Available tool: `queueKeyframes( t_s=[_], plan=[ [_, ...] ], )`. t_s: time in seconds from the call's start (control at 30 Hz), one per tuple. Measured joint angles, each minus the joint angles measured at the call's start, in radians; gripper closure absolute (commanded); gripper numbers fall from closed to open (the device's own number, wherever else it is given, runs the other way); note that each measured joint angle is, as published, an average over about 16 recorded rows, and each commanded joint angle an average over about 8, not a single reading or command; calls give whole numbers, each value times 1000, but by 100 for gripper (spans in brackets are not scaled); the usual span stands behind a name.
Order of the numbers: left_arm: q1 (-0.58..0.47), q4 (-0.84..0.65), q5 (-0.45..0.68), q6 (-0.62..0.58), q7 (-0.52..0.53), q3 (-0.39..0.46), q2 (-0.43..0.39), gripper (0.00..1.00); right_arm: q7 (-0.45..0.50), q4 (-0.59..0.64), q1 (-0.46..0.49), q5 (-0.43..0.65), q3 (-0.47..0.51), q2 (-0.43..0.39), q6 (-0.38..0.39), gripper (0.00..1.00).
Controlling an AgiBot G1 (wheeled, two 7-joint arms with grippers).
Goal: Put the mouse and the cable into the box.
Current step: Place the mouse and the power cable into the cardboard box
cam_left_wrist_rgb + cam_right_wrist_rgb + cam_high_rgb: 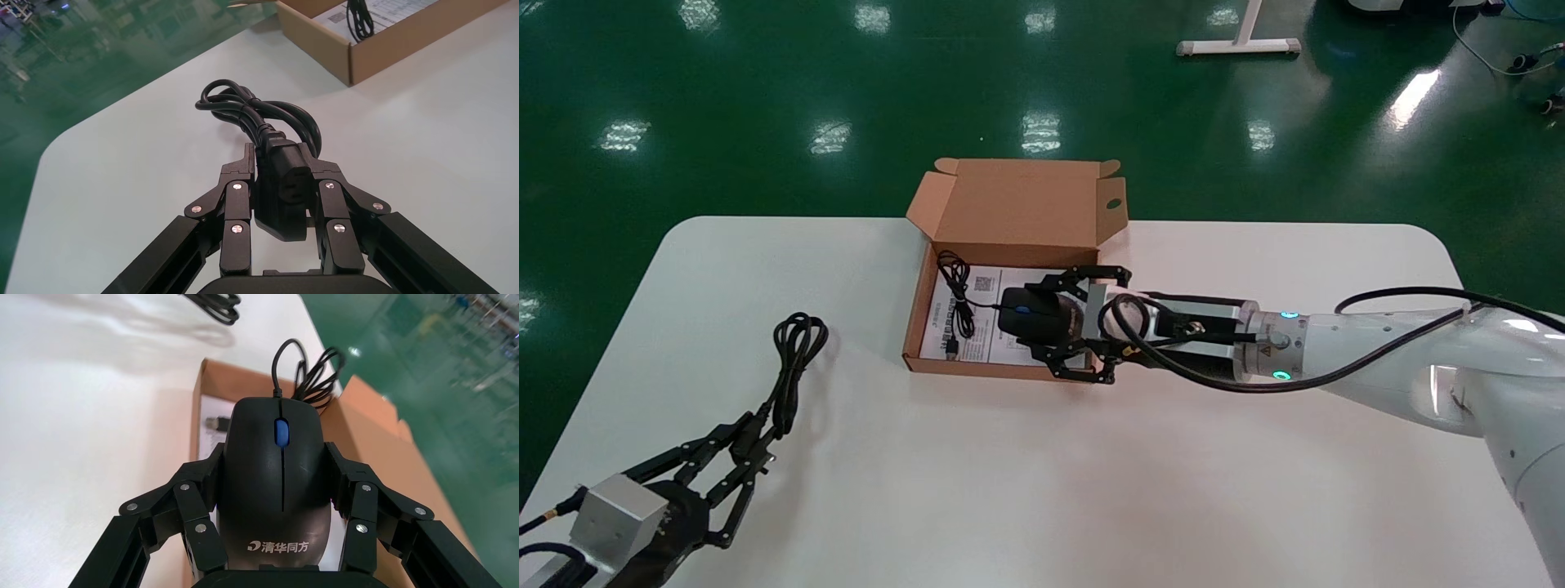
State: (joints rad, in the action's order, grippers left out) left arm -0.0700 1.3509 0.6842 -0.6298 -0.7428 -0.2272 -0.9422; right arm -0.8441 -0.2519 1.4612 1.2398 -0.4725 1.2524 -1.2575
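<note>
White table [1091, 474] on a green floor. The right arm [1401, 351] reached in low from the right side, stretched almost level across the table toward the box [977, 369]. The box was open cardboard and sat at the far middle of the table, its lid [1017, 208] standing up at the back. The left arm was low at the near left corner, pointing forward and slightly inward. The right gripper [1035, 320] was over the right part of the box, fingers narrowed onto both sides of the mouse [1034, 314], as the right wrist view confirmed [274, 456]. The mouse [278, 478] was black with a blue wheel and pointed away from the wrist, inside the box outline; could not tell if it touched the bottom. The left gripper [756, 441] sat above the table, fingers closed narrow on the cable's plug [284, 190]. The rest of the cable [793, 359] was in a bundled loop above the table ahead of it, well apart from the box, to its left. A printed leaflet [985, 327] lay flat on the box floor. The thin mouse cord [956, 298] was coiled on the leaflet in the left part of the box, with its USB plug [951, 347] near the front wall.
</note>
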Motion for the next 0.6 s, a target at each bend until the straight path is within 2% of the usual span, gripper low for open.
queueKeyframes(
  t_s=[0.1, 0.13, 0.6],
  plan=[
    [0, 0, 1, 0, 0, 2, -1, 100, -26, 49, 12, 0, 0, 9, -10, 3],
    [-1, 0, 1, 0, 1, 3, -2, 100, -33, 62, 16, 0, 0, 11, -13, 0],
    [-32, -1, 10, -6, 0, 11, 15, 100, -95, 174, 55, -4, 2, 30, -42, 0]
  ],
)
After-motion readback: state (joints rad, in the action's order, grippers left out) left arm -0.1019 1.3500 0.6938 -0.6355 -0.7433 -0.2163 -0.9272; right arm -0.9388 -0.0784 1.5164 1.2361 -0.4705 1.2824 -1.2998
